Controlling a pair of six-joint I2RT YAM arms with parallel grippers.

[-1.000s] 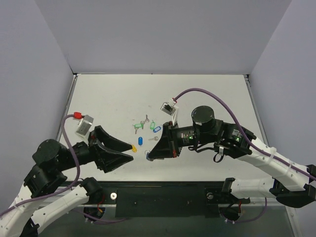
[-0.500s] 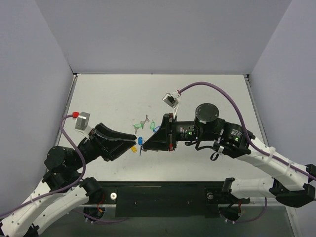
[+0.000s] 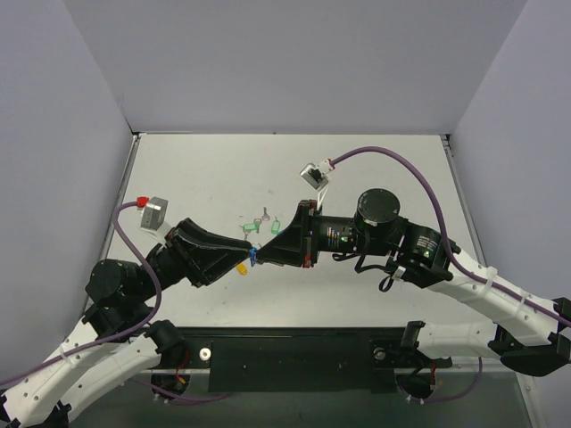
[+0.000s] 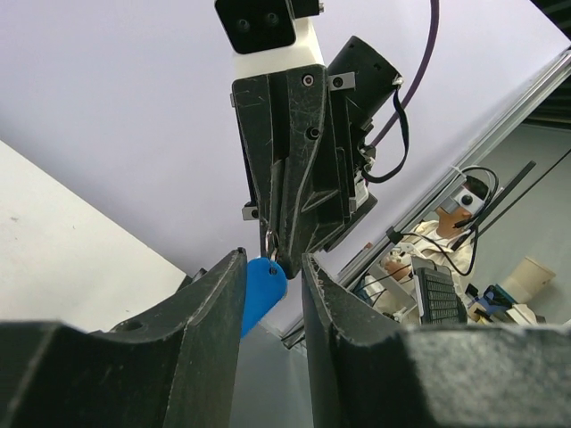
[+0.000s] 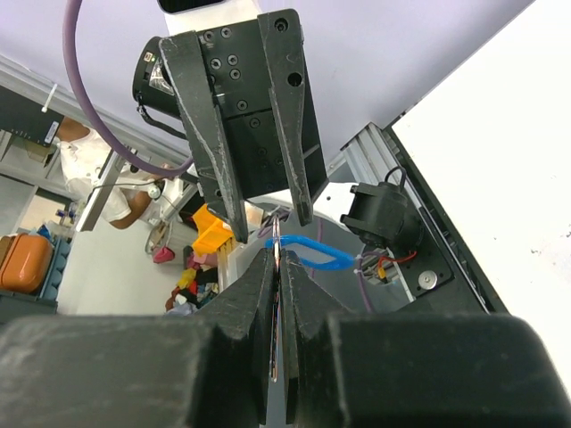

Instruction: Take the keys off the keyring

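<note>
White table (image 3: 375,169), pale lilac walls (image 3: 294,62), soft even light

Top camera overlooks the bench (image 3: 375,169) from 6 o'clock; wrist cameras face each other closely, sharing the keyring (image 4: 264,287).

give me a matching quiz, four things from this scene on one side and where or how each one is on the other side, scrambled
Things:
1. left gripper
2. right gripper
3. blue tag
4. yellow tag

States:
A. lying on the table
B. shut on the key
C. open, one finger on each side of the blue tag
D. up in the air, between the two grippers

Pairs: 1-C, 2-B, 3-D, 4-A
</note>
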